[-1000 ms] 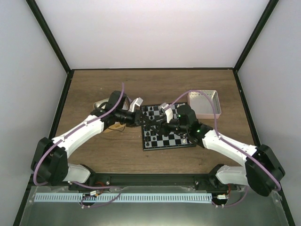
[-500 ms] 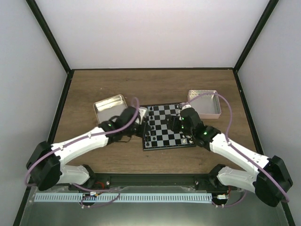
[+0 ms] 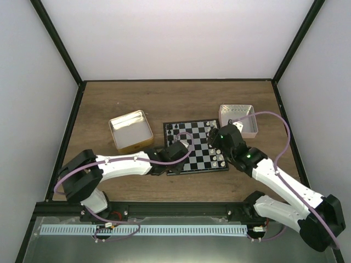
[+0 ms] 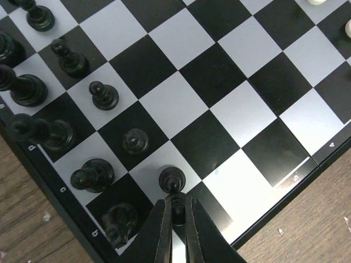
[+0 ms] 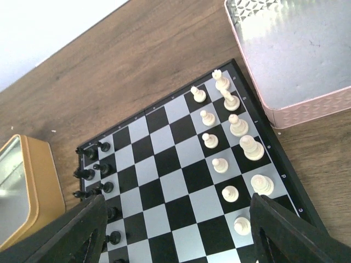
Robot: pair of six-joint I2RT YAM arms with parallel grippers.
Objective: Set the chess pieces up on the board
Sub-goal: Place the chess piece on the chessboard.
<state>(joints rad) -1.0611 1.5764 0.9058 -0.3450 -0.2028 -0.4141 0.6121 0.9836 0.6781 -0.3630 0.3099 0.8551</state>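
Left gripper is pinched tight on a black pawn at the near-left corner of the board, its two dark fingers almost meeting around the little piece. Right gripper hangs spread wide above the board's right half, grasping nothing. The board is a flat square of black and white checks with a thin dark border carrying small letters and numbers. It lies mid-table on the wooden table, between a gold tin on its left and a pink tin at its far right. The black pieces stand along the left edge in two files, taller varied shapes on the outer file and round-headed pawns on the inner one. White pieces stand likewise in two files along the right edge. The held pawn is mostly hidden between the fingers; only its dark top shows, and whether its base touches the square cannot be told. From overhead the left wrist covers that corner, and the pieces are too small to tell apart. In the left wrist view the farthest black pieces are cut off by the frame's edge.
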